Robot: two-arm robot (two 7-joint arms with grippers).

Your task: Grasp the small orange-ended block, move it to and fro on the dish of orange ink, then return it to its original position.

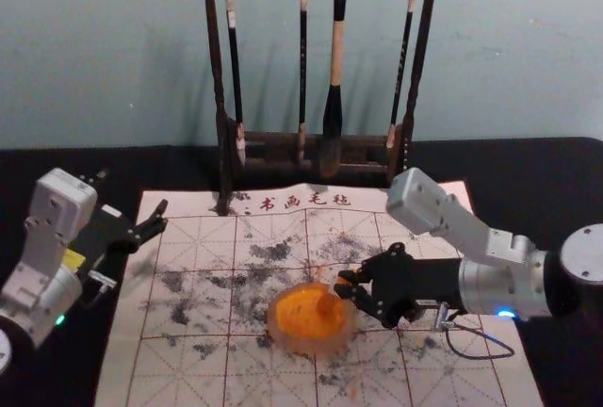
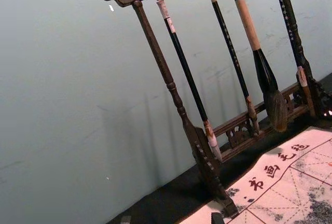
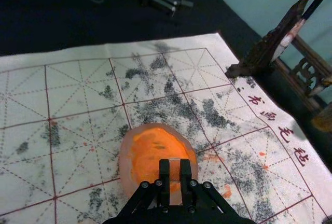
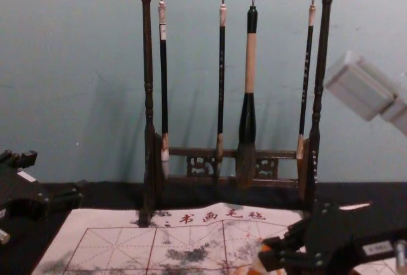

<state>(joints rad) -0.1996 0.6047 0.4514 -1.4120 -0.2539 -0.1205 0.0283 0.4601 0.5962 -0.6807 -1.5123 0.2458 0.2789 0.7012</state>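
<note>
Presently, right claw closed on small orange-ended block, at right side of round translucent orange-ink dish; coming strokes likely run leftward. Left claw open, well apart, at left.

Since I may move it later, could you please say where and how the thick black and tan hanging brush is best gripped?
Probably by its straight tan shaft, from the front: it hangs upright, with dark wooden rails behind its bristles.
</note>
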